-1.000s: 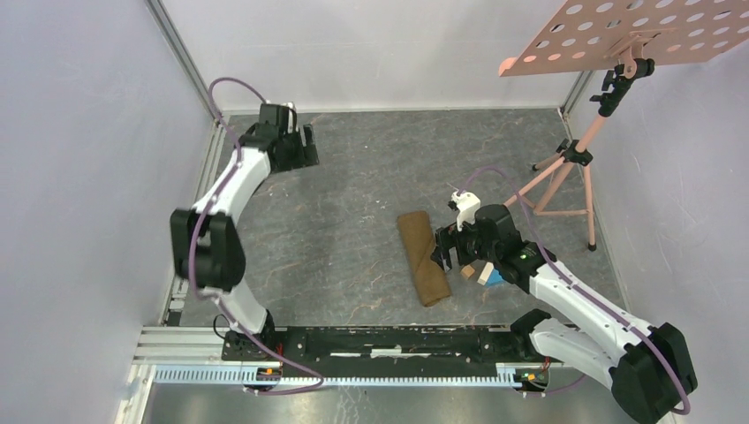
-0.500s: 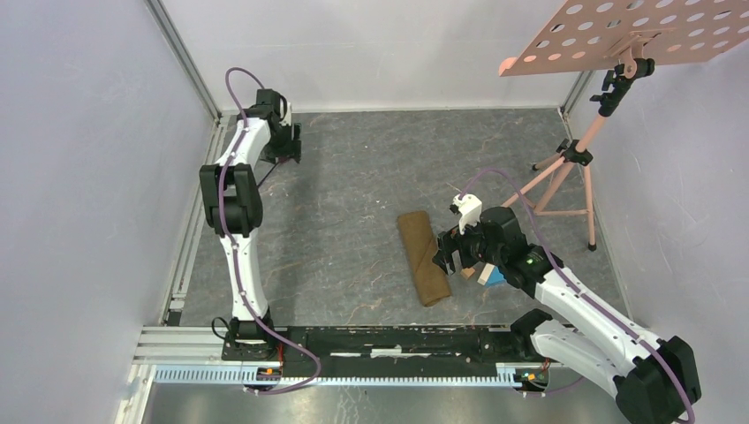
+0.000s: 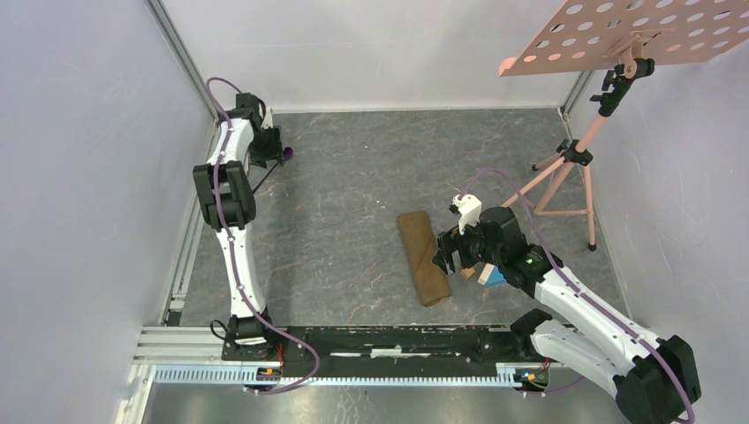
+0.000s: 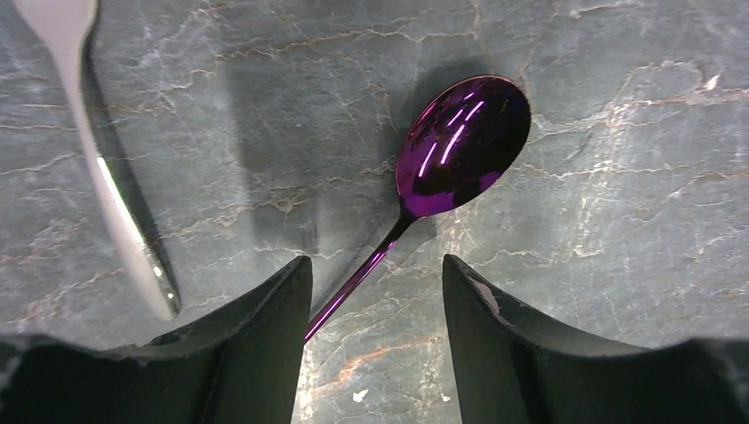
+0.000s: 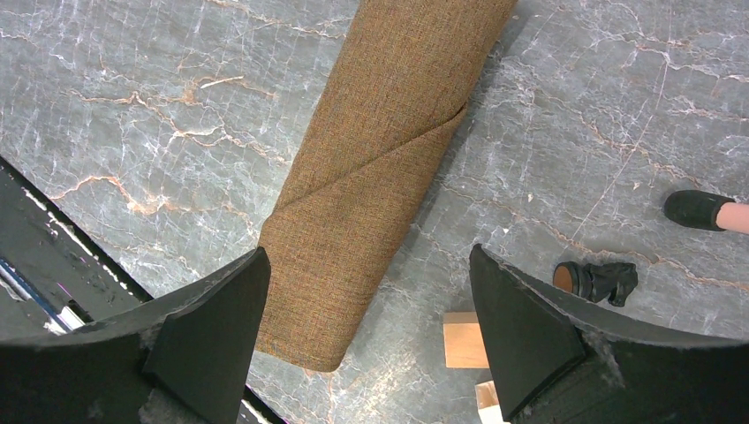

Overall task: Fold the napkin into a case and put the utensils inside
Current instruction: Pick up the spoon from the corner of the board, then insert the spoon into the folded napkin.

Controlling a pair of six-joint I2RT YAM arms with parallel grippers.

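The napkin [image 3: 422, 256] lies folded into a long narrow brown case [image 5: 380, 159] mid-table, with a diagonal flap across it. My right gripper [image 5: 369, 256] hovers open at the case's right edge, about halfway along it, touching nothing. At the far left corner my left gripper [image 3: 269, 146] hangs low over the utensils. The purple spoon [image 4: 464, 146] lies flat on the table. Its thin handle runs between the open fingers of the left gripper [image 4: 375, 265], close to the left finger [image 4: 265, 336]. The silver fork [image 4: 97, 168] lies to the left, outside the jaws.
A wooden block [image 5: 464, 340] and a blue block [image 3: 493, 278] sit just right of the case. A pink tripod stand [image 3: 565, 177] with a perforated board [image 3: 636, 35] occupies the far right. White walls enclose the table; a black rail [image 3: 380, 340] runs along the near edge.
The left arm has swung back into the far left corner and come down over the spoon, its jaws narrowing. The right arm has barely moved.
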